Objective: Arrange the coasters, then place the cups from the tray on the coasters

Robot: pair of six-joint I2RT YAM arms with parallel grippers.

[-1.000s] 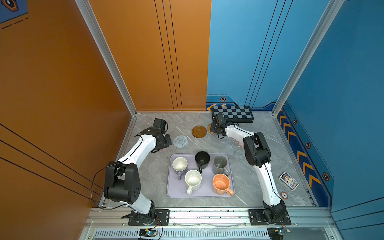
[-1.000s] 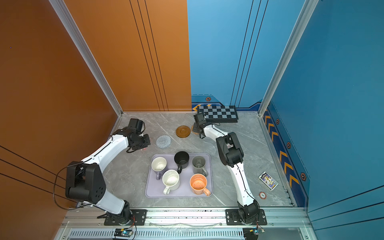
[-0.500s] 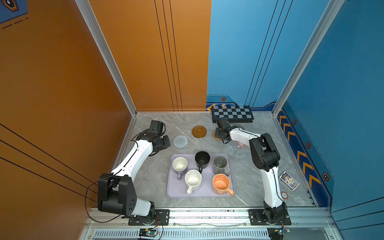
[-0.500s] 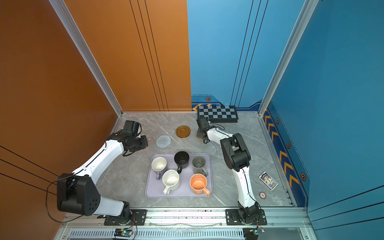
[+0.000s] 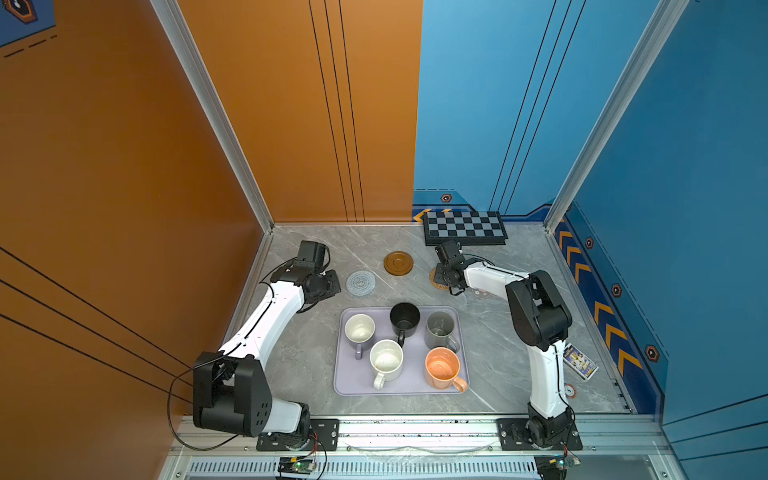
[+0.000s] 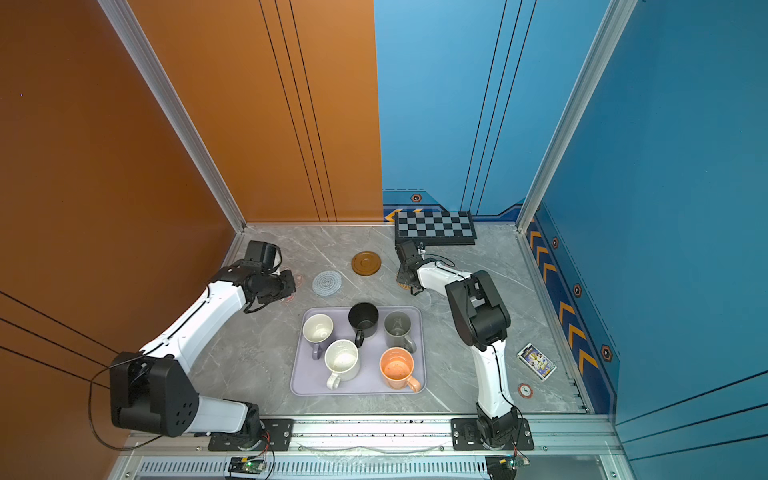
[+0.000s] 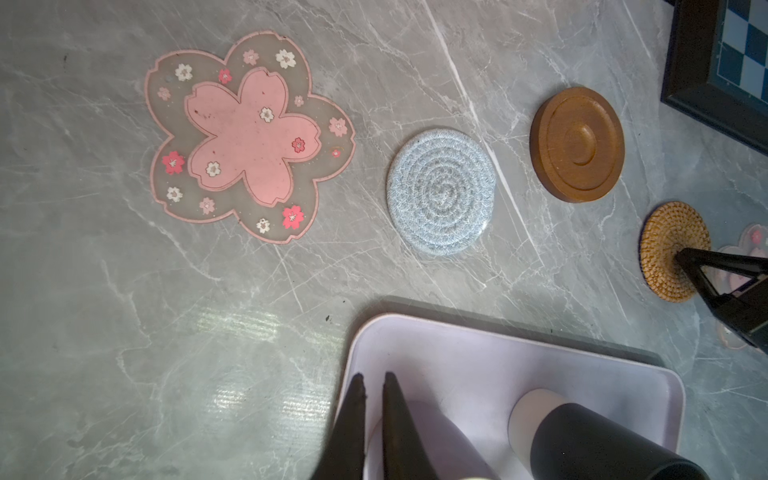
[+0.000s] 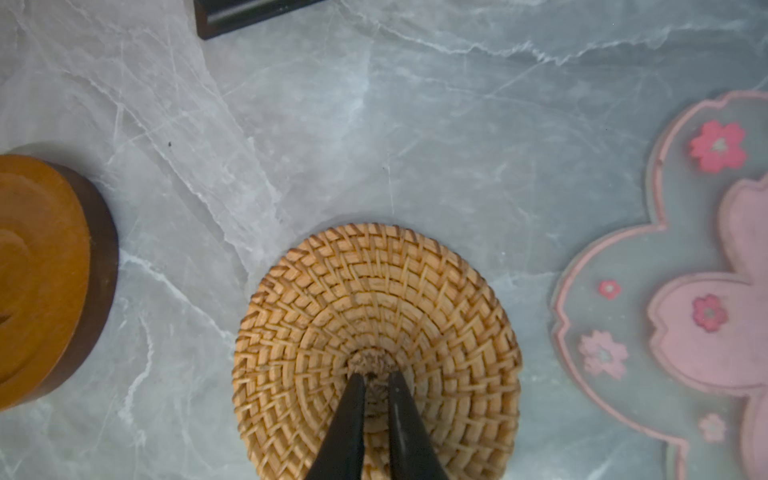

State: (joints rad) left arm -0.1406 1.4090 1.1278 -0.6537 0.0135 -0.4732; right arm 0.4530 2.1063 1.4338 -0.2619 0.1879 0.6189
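Note:
My right gripper [image 8: 376, 376] is shut, its tips pressed on the centre of the tan rattan coaster [image 8: 374, 299], which lies flat between the wooden disc coaster [image 5: 398, 263] and a pink flower coaster [image 8: 706, 291]. The grey-white spiral coaster [image 5: 360, 283] lies left of the disc. Another pink flower coaster [image 7: 249, 137] lies by my left gripper [image 7: 374, 376], which is shut on nothing near the tray's corner. The lavender tray [image 5: 353, 382] holds the lavender [image 5: 359, 328], black [image 5: 404, 318], grey [image 5: 440, 330], white speckled [image 5: 386, 359] and orange [image 5: 442, 368] cups.
A black-and-grey chequered board [image 5: 464, 227] lies at the back wall behind the right gripper. A small card box [image 5: 579, 361] and a round token [image 5: 569, 390] sit at the right, beside the right arm's base.
The right gripper has come away from the chequered board toward the tray, and the rattan coaster has slid with it. The left arm has changed its pose, its gripper staying near the spiral coaster.

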